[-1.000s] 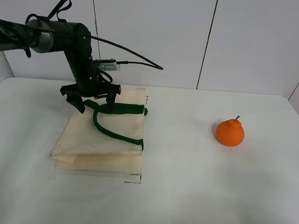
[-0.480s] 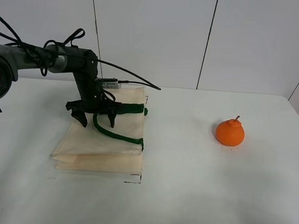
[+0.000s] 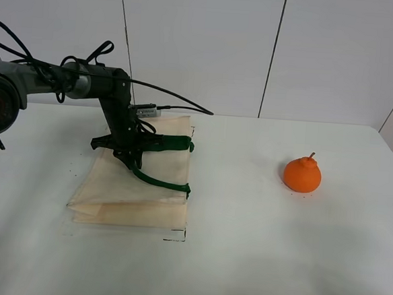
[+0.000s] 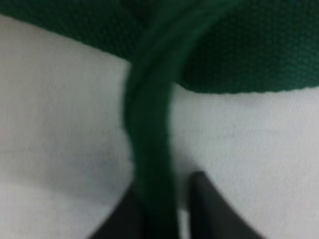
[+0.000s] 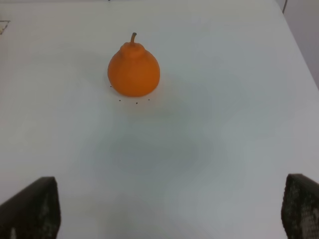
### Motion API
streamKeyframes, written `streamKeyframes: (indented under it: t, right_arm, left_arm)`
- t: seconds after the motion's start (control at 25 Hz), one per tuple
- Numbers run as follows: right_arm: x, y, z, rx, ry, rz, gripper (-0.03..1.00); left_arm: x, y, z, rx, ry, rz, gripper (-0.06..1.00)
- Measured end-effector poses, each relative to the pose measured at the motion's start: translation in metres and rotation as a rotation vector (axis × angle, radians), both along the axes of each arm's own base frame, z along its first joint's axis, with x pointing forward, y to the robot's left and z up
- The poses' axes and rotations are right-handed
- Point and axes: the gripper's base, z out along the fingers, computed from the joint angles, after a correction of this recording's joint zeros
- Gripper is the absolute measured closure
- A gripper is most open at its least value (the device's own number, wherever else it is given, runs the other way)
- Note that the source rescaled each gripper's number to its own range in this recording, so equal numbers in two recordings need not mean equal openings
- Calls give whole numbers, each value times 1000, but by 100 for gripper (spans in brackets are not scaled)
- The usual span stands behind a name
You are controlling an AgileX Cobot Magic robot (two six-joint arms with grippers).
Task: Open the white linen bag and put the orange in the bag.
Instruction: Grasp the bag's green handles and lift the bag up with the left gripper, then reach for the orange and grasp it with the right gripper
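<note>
White wall panels (image 3: pixel 197 46) with dark seams stand behind a pale worktop (image 3: pixel 256 253). On its left part lies the white linen bag (image 3: pixel 135 197), flat, its cream cloth in folded layers, with its rim toward the middle of the worktop and two dark green strap handles (image 3: pixel 162 181) lying across its upper half. The left tool (image 3: pixel 129 158) is down on the bag at the bend of the handles, tips pointing at the cloth. Its wrist view is close and blurred: one green strap (image 4: pixel 149 149) runs between the two dark fingers (image 4: pixel 204 209), which stand narrow around it and seem to pinch it, with the bag's weave (image 4: pixel 60 124) on either side. The orange (image 3: pixel 302 175) sits upright on the right part of the worktop, well apart from the bag, with its brown stem up. The right tool (image 5: pixel 165 208) hangs above bare worktop (image 5: pixel 224 149) with its fingers spread wide and nothing between them, and the orange (image 5: pixel 133 69) lies ahead of it, untouched. In the high view the right tool does not show.
</note>
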Motion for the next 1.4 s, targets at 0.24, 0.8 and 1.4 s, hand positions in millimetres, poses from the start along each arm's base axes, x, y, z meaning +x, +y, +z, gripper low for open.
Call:
streamKeyframes:
  t: [0.24, 0.8, 1.4]
  right_arm:
    - [0, 0, 0, 0, 0, 0, -1]
    - [0, 0, 0, 0, 0, 0, -1]
    - [102, -2, 37, 3, 249, -1, 1]
  left_arm:
    - [1, 1, 6, 10, 12, 37, 94]
    - [-1, 3, 217, -36, -367, -126, 94]
    - [-54, 21, 311, -57, -571, -139, 94]
